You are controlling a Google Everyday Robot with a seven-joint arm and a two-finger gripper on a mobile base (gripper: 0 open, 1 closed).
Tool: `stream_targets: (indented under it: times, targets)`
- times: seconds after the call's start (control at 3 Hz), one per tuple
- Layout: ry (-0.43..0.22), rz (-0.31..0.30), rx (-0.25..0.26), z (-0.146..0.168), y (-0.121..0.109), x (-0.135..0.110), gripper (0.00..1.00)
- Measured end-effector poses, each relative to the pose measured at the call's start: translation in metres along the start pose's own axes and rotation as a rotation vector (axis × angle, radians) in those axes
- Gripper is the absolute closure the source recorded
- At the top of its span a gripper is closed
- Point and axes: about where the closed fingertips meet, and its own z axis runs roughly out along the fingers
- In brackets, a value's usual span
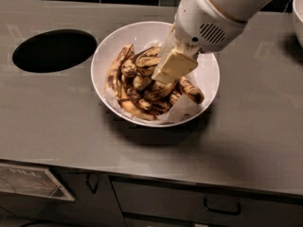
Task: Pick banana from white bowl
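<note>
The white bowl (pixel 142 34) stands in the middle of the grey counter, lined with crumpled white paper and holding a pile of overripe spotted bananas. The banana (pixel 115 77), long, slim and curved with dark streaks, lies along the left side of the pile. My gripper (pixel 170 67) comes in from the upper right on the white arm. It reaches down into the bowl at the top middle of the pile, just right of the long banana. The arm hides the far right part of the pile and of the bowl's rim.
A round dark hole (pixel 54 50) is cut into the counter left of the bowl. Another white vessel (pixel 298 13) shows at the right edge. The counter's front edge runs below, with drawers and handles (pixel 222 206) beneath. Dark tiles line the back.
</note>
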Motion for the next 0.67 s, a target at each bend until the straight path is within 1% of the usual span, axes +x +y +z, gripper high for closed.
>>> stream_targets:
  times: [0.33, 0.67]
  targets:
    - [-0.014, -0.027, 0.042, -0.017, -0.001, -0.011, 0.59]
    - [-0.027, -0.042, 0.073, -0.029, -0.003, -0.019, 0.58]
